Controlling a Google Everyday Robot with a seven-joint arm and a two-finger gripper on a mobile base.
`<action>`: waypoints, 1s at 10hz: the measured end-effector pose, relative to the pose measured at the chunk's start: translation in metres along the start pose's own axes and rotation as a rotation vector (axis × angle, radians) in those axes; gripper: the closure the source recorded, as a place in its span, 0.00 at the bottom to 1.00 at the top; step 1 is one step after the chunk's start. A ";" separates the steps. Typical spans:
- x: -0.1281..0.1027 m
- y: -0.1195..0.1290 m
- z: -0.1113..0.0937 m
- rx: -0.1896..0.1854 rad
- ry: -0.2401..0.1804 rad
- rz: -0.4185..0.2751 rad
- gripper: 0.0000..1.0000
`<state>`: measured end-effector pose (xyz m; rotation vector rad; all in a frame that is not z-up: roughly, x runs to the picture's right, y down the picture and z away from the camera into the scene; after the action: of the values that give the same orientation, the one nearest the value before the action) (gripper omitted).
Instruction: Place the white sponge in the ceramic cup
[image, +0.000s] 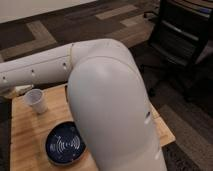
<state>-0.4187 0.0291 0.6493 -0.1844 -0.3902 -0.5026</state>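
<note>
At the far left edge, the robot's white arm (45, 70) runs out of view, so only the gripper's tip can be seen, beside the cup; its jaws are fully closed. Whether it holds anything cannot be told. Just under the arm at the left edge, a small pale tan-and-white shape (19, 90) pokes out above the table; it is too unclear to name.

The sponge is not visible anywhere.

Next to the right stands the cup (36, 101), small, white, upright, wider at the rim, resting on the back left part of a light wooden table (25, 140). It sits just below the arm, apart from it.

In front of the cup and a little to the right lies a dark blue plate (64, 144) with a white swirl pattern, flat on the table near its front edge. Cup and plate are near but not touching.

The centre is filled by the arm's large rounded white shell (112, 110), which hides much of the table.

At the right, on a carpet (100, 25) of grey and brown patches, stands a black office chair (180, 35), well apart from the table.
</note>
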 end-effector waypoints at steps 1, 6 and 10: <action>0.002 0.002 0.005 -0.001 -0.013 0.010 1.00; 0.015 -0.001 0.037 -0.014 -0.085 0.005 1.00; 0.019 0.014 0.045 -0.050 -0.103 0.028 1.00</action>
<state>-0.4109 0.0453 0.6967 -0.2645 -0.4753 -0.4768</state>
